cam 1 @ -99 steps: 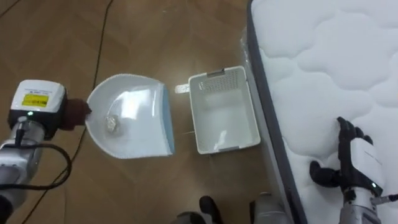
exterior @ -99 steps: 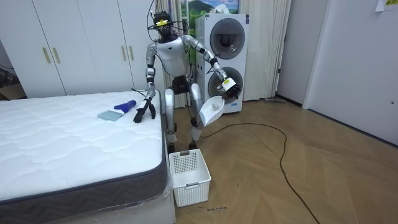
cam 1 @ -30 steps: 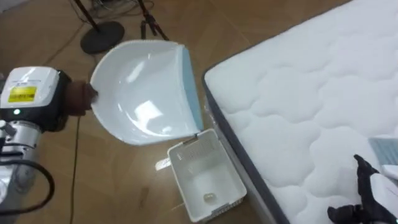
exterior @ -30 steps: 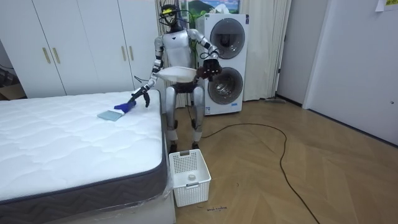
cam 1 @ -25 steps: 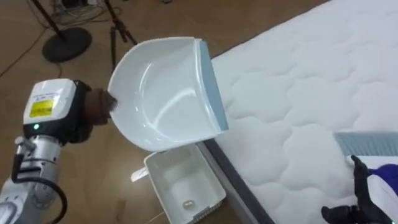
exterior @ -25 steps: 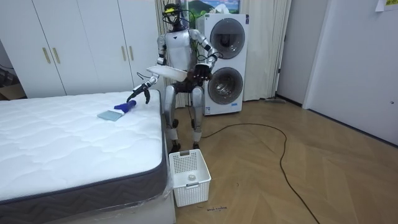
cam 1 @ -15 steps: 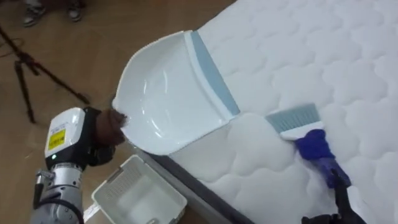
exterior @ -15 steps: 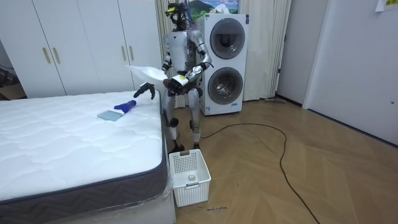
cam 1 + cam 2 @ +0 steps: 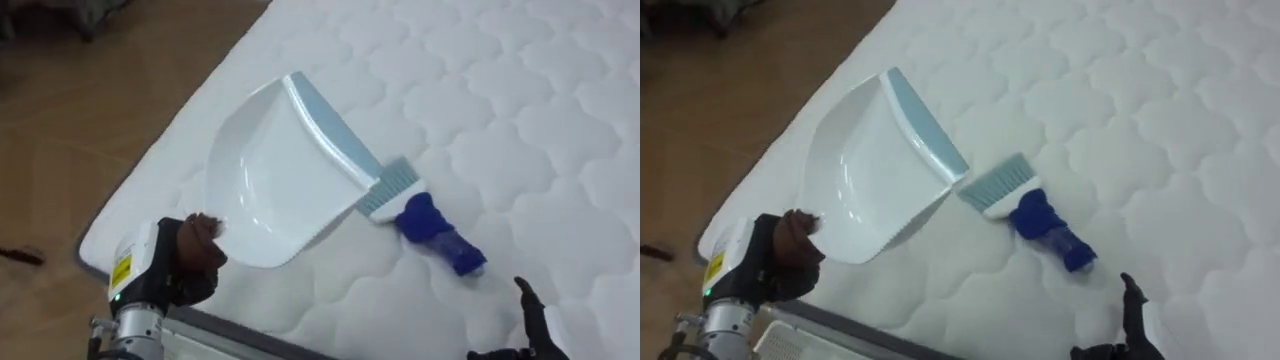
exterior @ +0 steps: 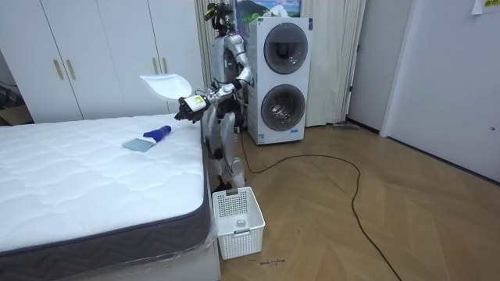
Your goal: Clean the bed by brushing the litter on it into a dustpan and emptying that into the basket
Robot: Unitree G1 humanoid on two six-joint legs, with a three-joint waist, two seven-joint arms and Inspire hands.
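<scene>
My left hand (image 9: 187, 262) is shut on the brown handle of a white dustpan (image 9: 275, 180) with a pale blue lip. The pan hangs tilted above the near corner of the white quilted mattress (image 9: 520, 90), its lip just over the brush. The brush (image 9: 432, 232) lies on the mattress, blue handle toward me, pale bristles under the pan's lip. At the lower right my right hand (image 9: 527, 312) shows a straight dark finger, a little short of the brush handle and holding nothing. In the room view I stand at the bed's corner, dustpan (image 10: 165, 83) raised over it.
A white slatted basket (image 10: 238, 221) stands on the wood floor at the bed's foot corner. Behind me are a stacked washer and dryer (image 10: 278, 78) and white wardrobes (image 10: 94, 55). A dark cable (image 10: 328, 160) loops across the floor.
I have turned from the floor and basket toward the bed. The dustpan has swung from above the basket to over the mattress, by the brush. The scrap from the pan lies in the basket.
</scene>
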